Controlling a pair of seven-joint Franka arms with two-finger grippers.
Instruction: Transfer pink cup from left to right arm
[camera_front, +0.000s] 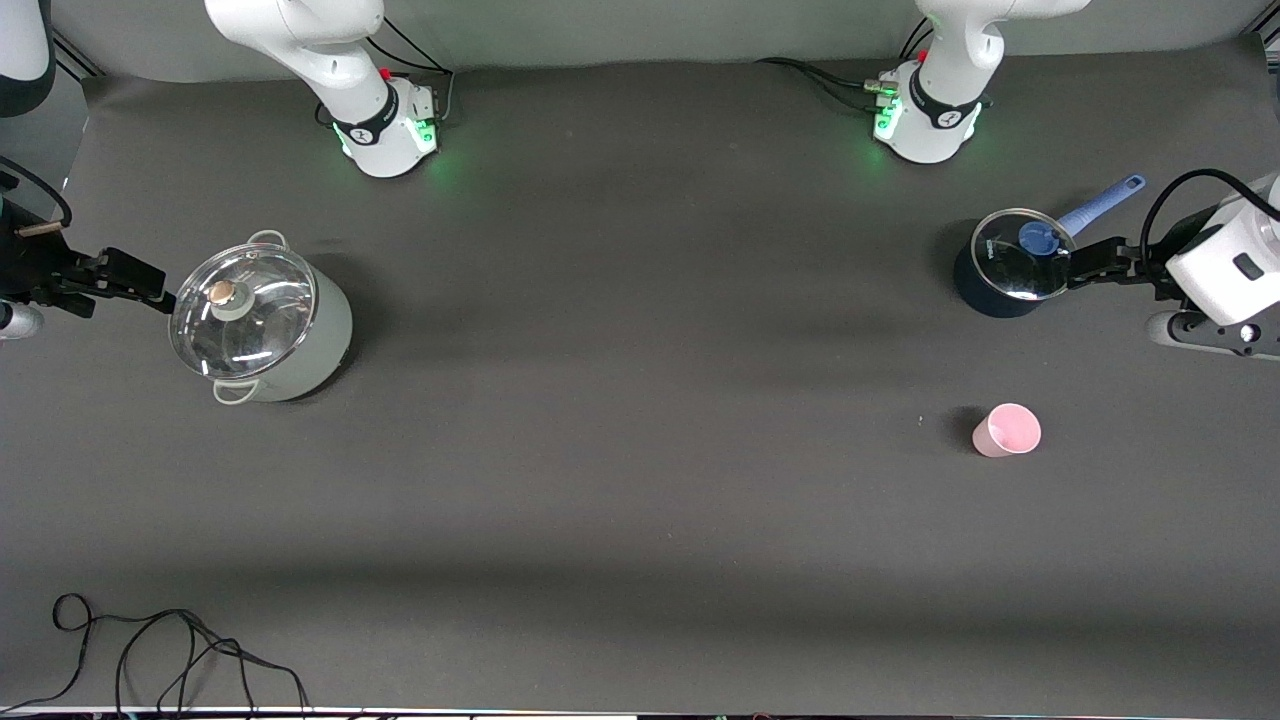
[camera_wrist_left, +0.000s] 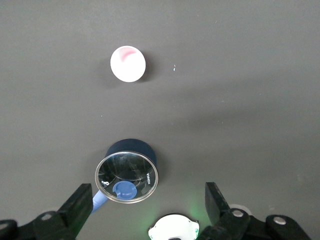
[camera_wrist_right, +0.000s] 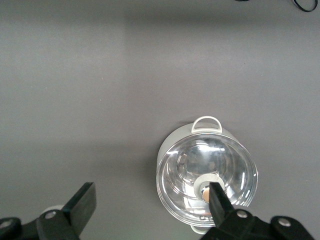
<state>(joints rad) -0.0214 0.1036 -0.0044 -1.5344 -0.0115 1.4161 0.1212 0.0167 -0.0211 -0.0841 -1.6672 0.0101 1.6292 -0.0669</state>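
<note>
left gripper (camera_wrist_left: 145, 207) hangs open, empty, over the table; pink cup (camera_front: 1007, 430) stands apart.

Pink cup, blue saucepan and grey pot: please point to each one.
pink cup (camera_front: 1008, 430): front view, on its open mouth.
blue saucepan (camera_front: 1022, 256): front view, on its glass lid.
grey pot (camera_wrist_right: 207, 176): right wrist view, on its glass lid.

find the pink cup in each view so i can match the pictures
Front view: the pink cup stands on the dark table, nearer to the front camera than the blue saucepan, toward the left arm's end.
Left wrist view: the cup shows from above as a pale circle, apart from the saucepan.
Right wrist view: not in it.
Shared landmark: the glass-lidded blue saucepan, in the front and left wrist views.
</note>
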